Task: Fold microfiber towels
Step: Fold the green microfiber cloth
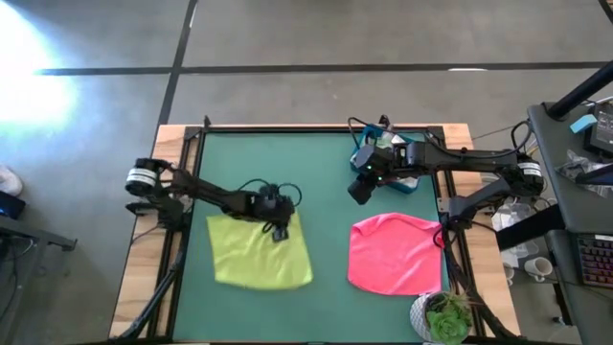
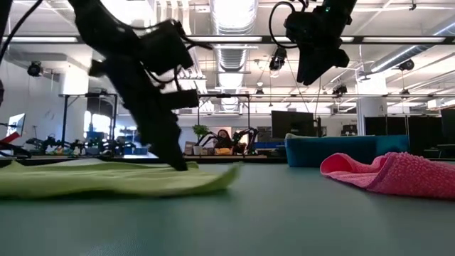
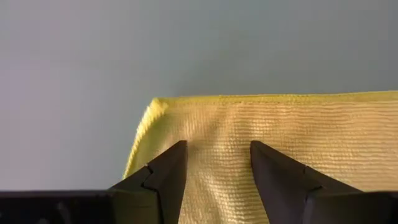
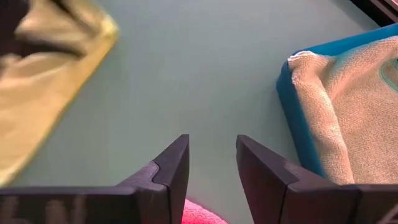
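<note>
A yellow towel (image 1: pixel 259 251) lies spread flat on the left half of the green table. My left gripper (image 1: pixel 280 233) stands open over its far right corner (image 3: pixel 155 106), fingers slanting down, one on each side of a strip of cloth just inside the edge. A hot pink towel (image 1: pixel 395 254) lies spread out on the right half. My right gripper (image 1: pixel 360 192) hangs open high above the table, between the pink towel and the blue bin (image 1: pixel 412 161), with nothing between its fingers (image 4: pixel 211 149). My left gripper comes slanting down at the yellow towel near its far right corner (image 3: pixel 217 134), with its open fingertips (image 2: pixel 182 165) low at the cloth. Whether they touch the towel I cannot tell. The towel lies flat on the table.
The blue bin (image 4: pixel 292 106) at the far right holds a pale cloth (image 4: pixel 348 112). A potted plant (image 1: pixel 445 316) stands at the table's near right corner. Bare green table (image 1: pixel 326 278) shows between the two towels and along the far side.
</note>
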